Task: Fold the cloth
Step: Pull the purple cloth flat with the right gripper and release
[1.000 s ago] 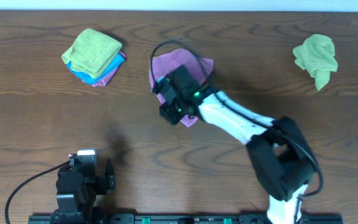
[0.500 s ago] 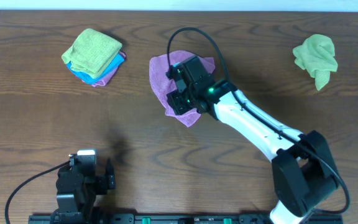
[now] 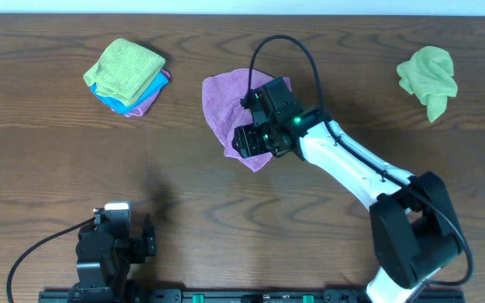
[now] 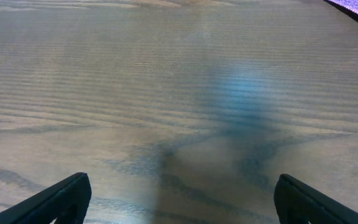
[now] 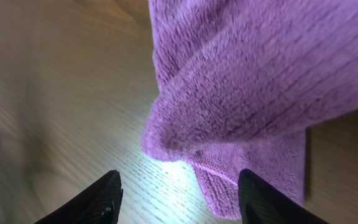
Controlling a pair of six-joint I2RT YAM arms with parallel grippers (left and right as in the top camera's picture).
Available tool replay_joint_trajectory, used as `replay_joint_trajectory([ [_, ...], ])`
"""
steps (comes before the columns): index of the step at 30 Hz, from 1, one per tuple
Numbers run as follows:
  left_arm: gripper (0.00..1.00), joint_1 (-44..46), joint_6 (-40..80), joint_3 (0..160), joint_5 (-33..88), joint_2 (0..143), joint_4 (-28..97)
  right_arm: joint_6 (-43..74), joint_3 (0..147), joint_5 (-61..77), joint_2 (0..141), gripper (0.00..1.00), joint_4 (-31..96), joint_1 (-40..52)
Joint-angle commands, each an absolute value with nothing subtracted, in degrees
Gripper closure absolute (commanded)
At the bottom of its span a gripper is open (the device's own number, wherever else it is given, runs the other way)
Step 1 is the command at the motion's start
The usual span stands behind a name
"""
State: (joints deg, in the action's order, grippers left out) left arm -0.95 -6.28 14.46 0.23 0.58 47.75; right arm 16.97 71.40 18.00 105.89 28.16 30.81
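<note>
Where overhead hides right gripper (image 3: 246, 144) jaws above cloth (image 3: 224, 94), wrist view shows them apart, empty; left gripper (image 4: 179, 198) wide, well apart from cloth.

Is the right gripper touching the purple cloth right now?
Cannot tell. In the right wrist view the open right gripper straddles a corner of the purple cloth; one fingertip overlaps its edge, contact or gap unclear.
</note>
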Motion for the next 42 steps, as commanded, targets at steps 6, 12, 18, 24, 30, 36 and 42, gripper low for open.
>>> replay_joint_trajectory([
  [6, 0.05, -0.7, -7.7, 13.9, -0.2, 0.3, 49.9, 20.8, 66.6, 24.7, 108.2, 0.40, 21.7, 29.6],
  [12, 0.05, -0.7, -7.7, 13.9, -0.2, 0.3, 49.9, 23.4, 66.6, 25.0, 110.8, 0.40, 17.1, 29.9],
  [18, 0.05, -0.7, -7.7, 13.9, -0.2, 0.3, 49.9, 23.5, 66.6, 25.1, 113.5, 0.46, 16.4, 30.0],
  [24, 0.05, -0.7, -7.7, 13.9, -0.2, 0.3, 49.9, 23.1, 66.6, 25.1, 113.5, 0.79, 13.0, 30.0],
  [30, 0.05, -0.7, -7.7, 13.9, -0.2, 0.3, 49.9, 22.0, 66.7, 25.1, 112.9, 0.98, 13.3, 29.9],
  [36, 0.05, -0.7, -7.7, 13.9, -0.2, 0.3, 49.9, 19.6, 66.7, 16.6, 108.0, 0.99, 19.6, 29.2],
  [42, 0.05, -0.7, -7.7, 13.9, -0.2, 0.3, 49.9, 19.6, 66.7, -0.5, 101.1, 0.98, 31.7, 26.7],
])
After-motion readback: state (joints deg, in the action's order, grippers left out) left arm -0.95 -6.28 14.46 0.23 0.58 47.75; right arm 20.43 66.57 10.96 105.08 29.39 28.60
